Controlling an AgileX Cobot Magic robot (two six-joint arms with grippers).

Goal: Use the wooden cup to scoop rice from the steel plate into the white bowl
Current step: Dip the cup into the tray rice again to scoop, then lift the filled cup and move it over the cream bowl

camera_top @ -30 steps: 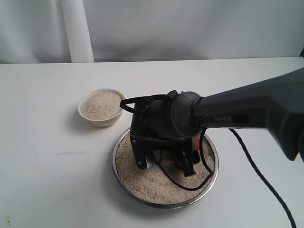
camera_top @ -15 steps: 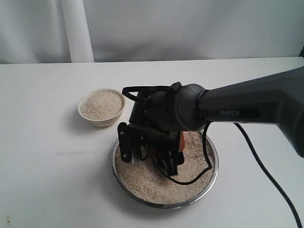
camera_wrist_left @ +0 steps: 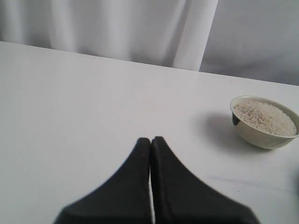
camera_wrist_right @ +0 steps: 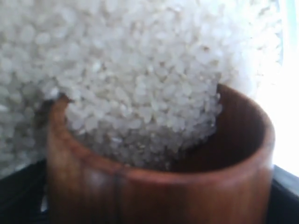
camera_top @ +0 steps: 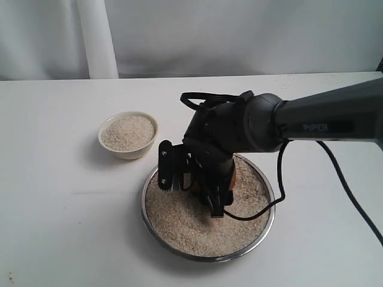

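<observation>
From where I stood, the exterior view showed the steel plate point(camera_top: 270, 210) near the middle of the table point(camera_top: 60, 227), spread with rice point(camera_top: 182, 227). The white bowl point(camera_top: 128, 153) sat just off its rim at about ten o'clock, apart from it and already heaped with grains. The right arm point(camera_top: 323, 122) reached in from three o'clock. The right gripper point(camera_top: 191, 191) was turned down into the plate. Only a sliver of the wooden cup point(camera_top: 231, 179) showed, reddish, at about two o'clock from the fingers, low against the grain.

The left wrist view had the left gripper point(camera_wrist_left: 150, 139) over bare table with its two fingers pressed flat together and nothing between them. The bowl stood well apart, out ahead of it.

The right wrist view was rice above and cup below. Its mouth was pushed into the heap and grains were spilling over the lip into the dark inside. Black jaw ends sat tight against either side of the barrel, so the jaws were clamped on it.

I took this for the scooping stroke itself, with the cup only part filled. Next it would need to drive a little further through the heap. Then the mouth should roll upward before lifting, and the cup should travel level toward ten o'clock, tipping only once it is above the bowl. That bowl looked nearly full, so a fast pour might scatter grains over its rim.
</observation>
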